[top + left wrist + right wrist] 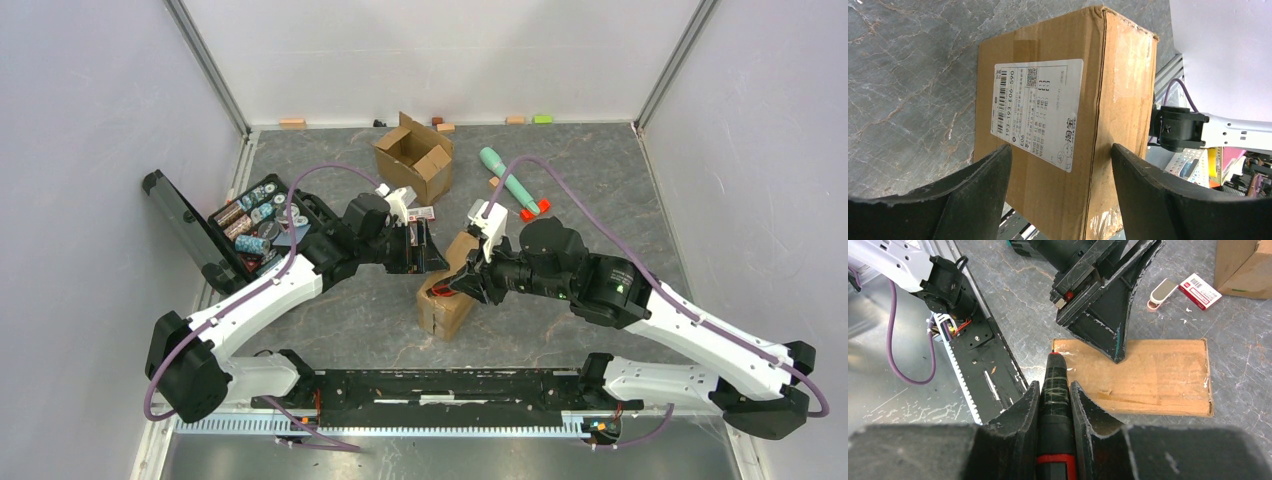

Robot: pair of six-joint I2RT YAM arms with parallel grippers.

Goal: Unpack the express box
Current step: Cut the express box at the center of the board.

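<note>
The express box [447, 296] is a taped brown carton lying near the table's middle, and its white shipping label [1038, 110] shows in the middle of the left wrist view. My left gripper [424, 250] stands open at the box's left long side. Its fingers [983, 190] straddle one long corner edge of the carton [1048, 195], and one fingertip [1117, 352] rests on the top face [1158, 375]. My right gripper [1054, 387] is shut on a black cutter with a red band [1054, 371]. The cutter's tip sits at the near left corner of that top face. From above, the right gripper [468, 283] is at the box's right side.
An opened small carton [415, 155] stands at the back. A teal tool with red ends [512, 182] lies to the right of it. A black case of small items [255, 225] sits open at the left. A red-and-white packet [1200, 290] and a white clip [1160, 292] lie near the box. A black rail [450, 385] runs along the near edge.
</note>
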